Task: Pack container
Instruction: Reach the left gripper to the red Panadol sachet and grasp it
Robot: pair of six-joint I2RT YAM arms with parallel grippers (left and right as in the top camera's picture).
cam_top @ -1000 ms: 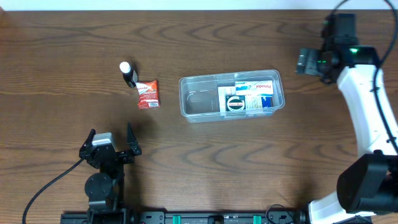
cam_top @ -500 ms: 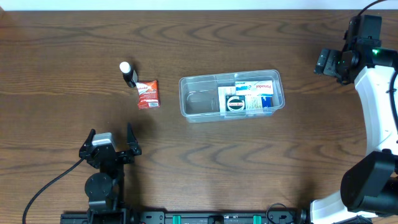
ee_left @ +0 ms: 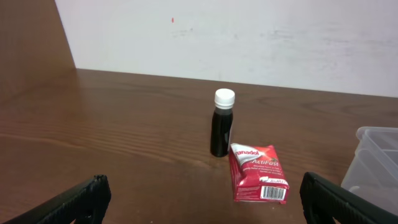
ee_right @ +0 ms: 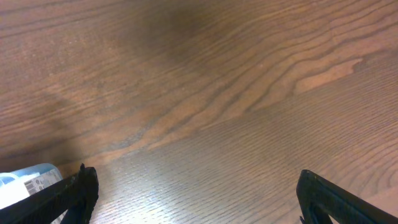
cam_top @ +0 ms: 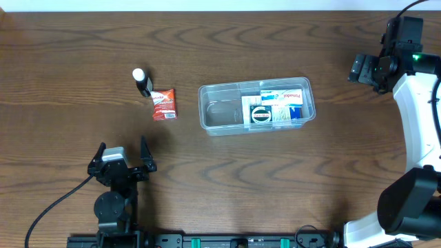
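Note:
The clear plastic container [cam_top: 213, 114] stands mid-table with several packets and boxes [cam_top: 274, 107] in its right half. A red Panadol packet [cam_top: 164, 105] and a small dark bottle with a white cap [cam_top: 142, 82] lie to its left; both show in the left wrist view, the packet [ee_left: 257, 173] and the bottle [ee_left: 221, 123]. My left gripper [cam_top: 122, 156] is open and empty near the front edge, facing them. My right gripper [cam_top: 360, 69] is open and empty at the far right, above bare table. The container's corner shows in the right wrist view [ee_right: 28, 177].
The container's edge shows at the right of the left wrist view [ee_left: 378, 163]. A white wall [ee_left: 249, 37] runs behind the table's far edge. The brown wooden table [cam_top: 275, 179] surrounds everything.
My right arm moved right, away from the container, between one second and half a second ago, then stayed still. The left arm and the objects have not moved.

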